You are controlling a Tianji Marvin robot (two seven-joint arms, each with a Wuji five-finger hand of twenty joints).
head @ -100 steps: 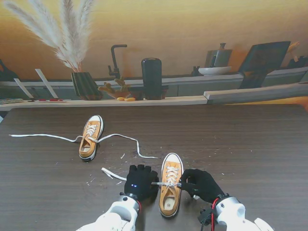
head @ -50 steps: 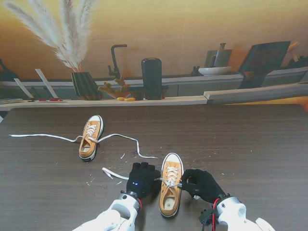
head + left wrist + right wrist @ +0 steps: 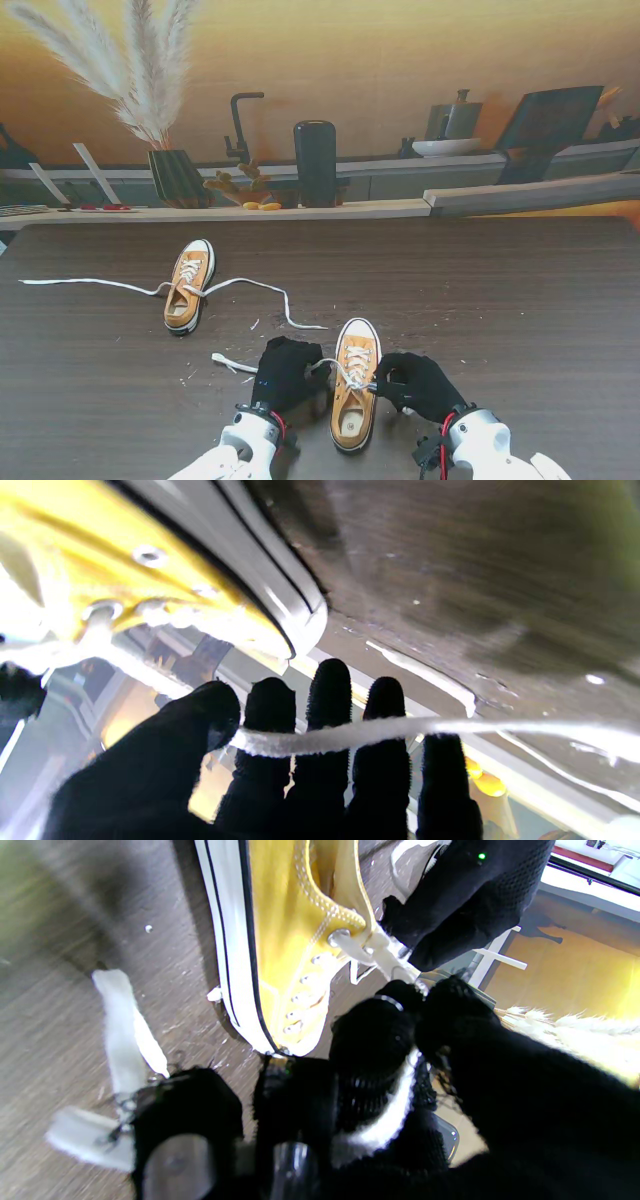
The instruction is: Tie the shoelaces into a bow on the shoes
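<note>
Spreading across most of the stand view, the dark counter (image 3: pixel 520 300) carries two yellow shoes; its near edge is cut off behind the arms. The far shoe (image 3: pixel 187 285) lies to the left and farther from me, untouched, its lace (image 3: pixel 262 290) trailing loose to both sides. The near shoe (image 3: pixel 355 395) sits between the two hands, toe pointing away from me, and its heel is clear of the left hand's shadow. From the stand, the left hand (image 3: pixel 283 373) is a black lump just left of the near shoe, and its fingers cannot be told apart there; the left wrist view shows them (image 3: pixel 330 700) spread, with a white lace (image 3: pixel 350 732) lying across them and the thumb not yet pressed on it against the first finger. That view is blurred, and the shoe's yellow upper fills its corner. The right hand (image 3: pixel 418 385) sits just right of the shoe; the stand view hides its grip, but the right wrist view shows thumb and forefinger (image 3: pixel 380 1025) pinched together on the other lace end near the top eyelets, with lace running between the fingers. That view also shows a flat white lace piece (image 3: pixel 125 1025) on the counter beside the sole.
</note>
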